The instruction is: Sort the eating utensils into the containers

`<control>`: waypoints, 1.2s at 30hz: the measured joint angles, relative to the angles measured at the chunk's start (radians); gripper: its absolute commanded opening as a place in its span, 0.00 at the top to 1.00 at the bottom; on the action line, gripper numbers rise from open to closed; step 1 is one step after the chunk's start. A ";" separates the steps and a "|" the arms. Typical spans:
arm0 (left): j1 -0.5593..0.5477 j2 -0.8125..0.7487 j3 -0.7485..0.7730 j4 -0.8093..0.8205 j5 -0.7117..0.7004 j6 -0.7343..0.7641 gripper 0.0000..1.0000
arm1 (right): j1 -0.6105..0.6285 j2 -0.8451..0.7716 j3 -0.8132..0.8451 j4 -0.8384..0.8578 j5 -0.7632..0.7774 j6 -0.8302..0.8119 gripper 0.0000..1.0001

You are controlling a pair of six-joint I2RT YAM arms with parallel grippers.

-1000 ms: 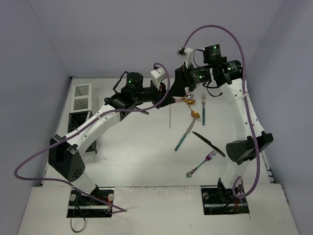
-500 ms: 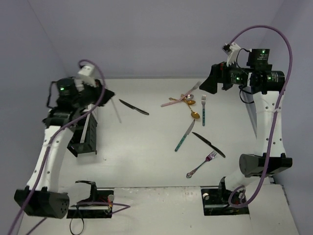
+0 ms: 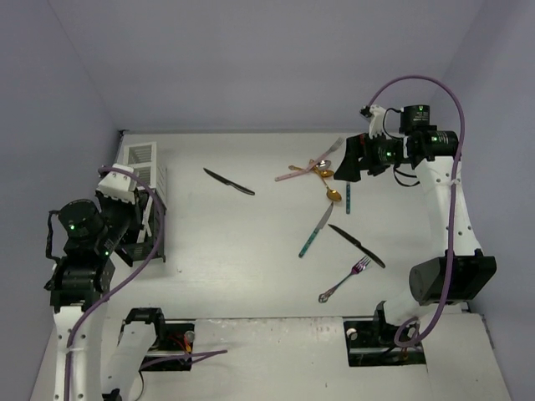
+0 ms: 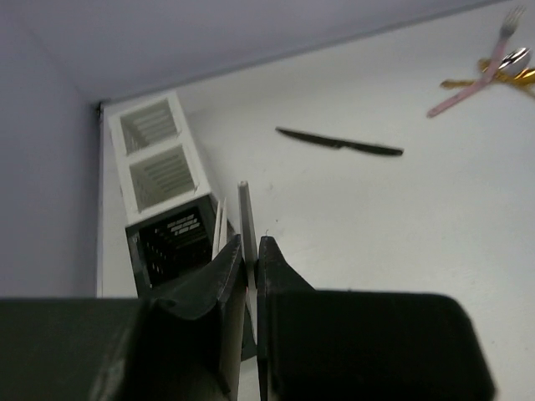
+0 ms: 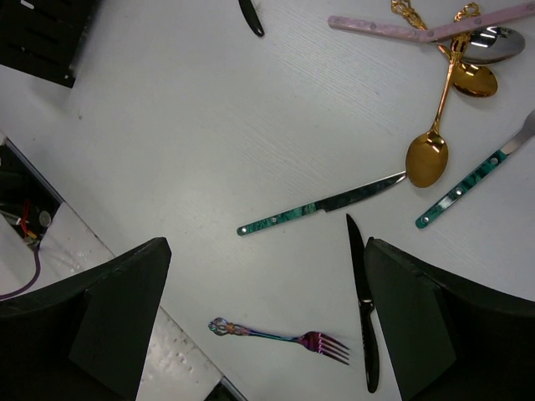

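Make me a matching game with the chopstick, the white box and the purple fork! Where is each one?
Things:
1. thin white chopstick
2. white slotted caddy
3. shiny purple fork

Places:
A. standing in the far-left corner
B. lying loose on the white table, nearest the front
C. pinched in the left gripper, jaws shut

Pairs: 1-C, 2-A, 3-B
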 measured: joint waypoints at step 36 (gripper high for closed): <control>0.210 0.240 -0.049 0.097 -0.006 0.202 1.00 | 0.081 -0.087 -0.091 0.011 0.091 -0.060 0.01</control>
